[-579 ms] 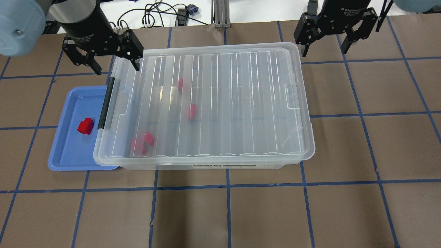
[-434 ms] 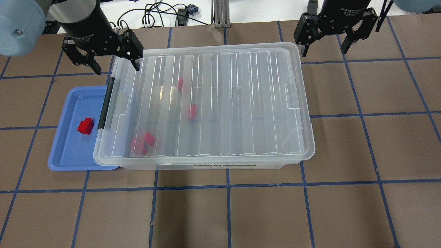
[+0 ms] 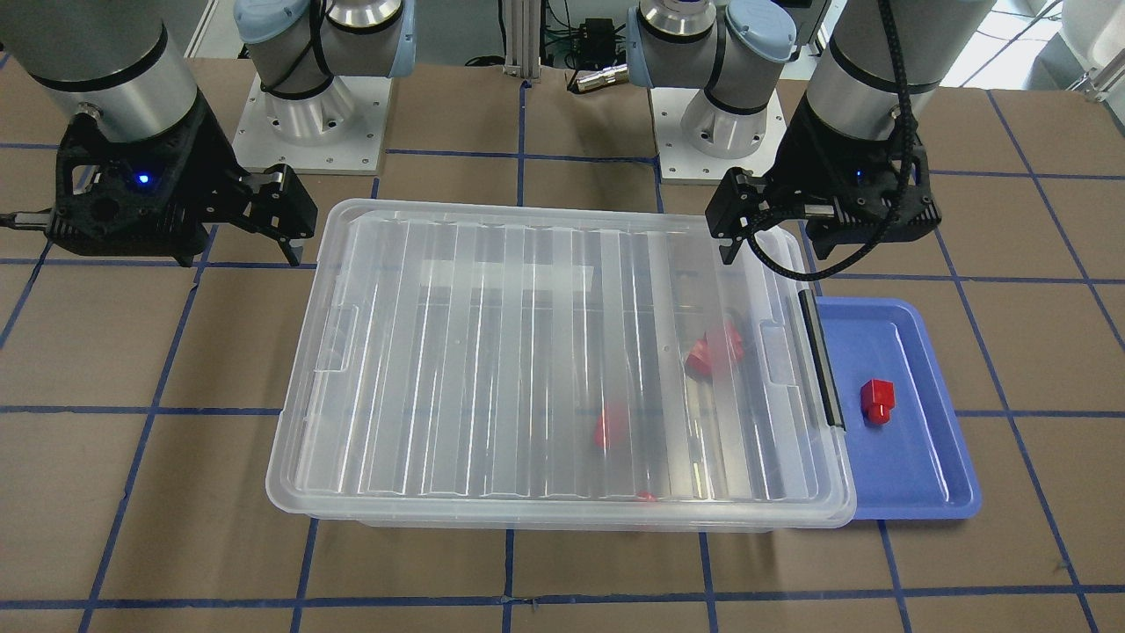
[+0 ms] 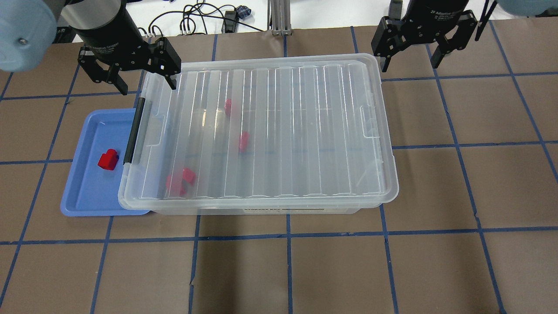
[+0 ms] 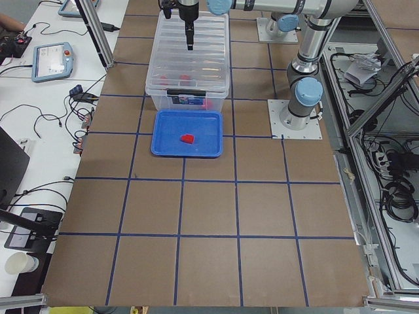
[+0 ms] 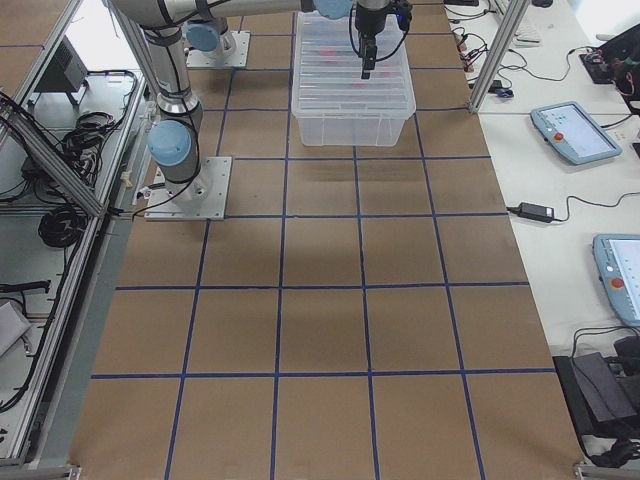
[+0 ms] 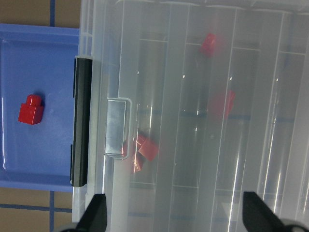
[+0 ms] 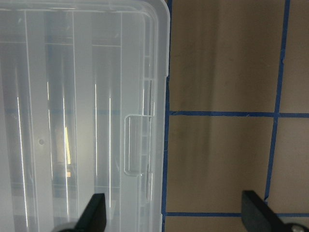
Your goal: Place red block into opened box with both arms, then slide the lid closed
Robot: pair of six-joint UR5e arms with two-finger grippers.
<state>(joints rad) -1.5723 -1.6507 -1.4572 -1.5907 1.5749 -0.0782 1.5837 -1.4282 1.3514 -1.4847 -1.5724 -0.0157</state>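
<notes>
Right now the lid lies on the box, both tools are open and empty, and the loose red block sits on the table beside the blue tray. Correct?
Not quite. The red block lies inside the blue tray, not on the table beside it, as the overhead view shows. The rest stands: the lid lies on the box, and the left tool and right tool are open and empty.

1. Bright, even light falls from above; every view is well exposed.
2. White glare streaks run along the ribs of the lid.
3. Soft, faint shadows band the table beside the box.
4. The blocks under the lid look hazy and pale.
5. Both wrist views are slightly soft, with blurred lower edges.
</notes>
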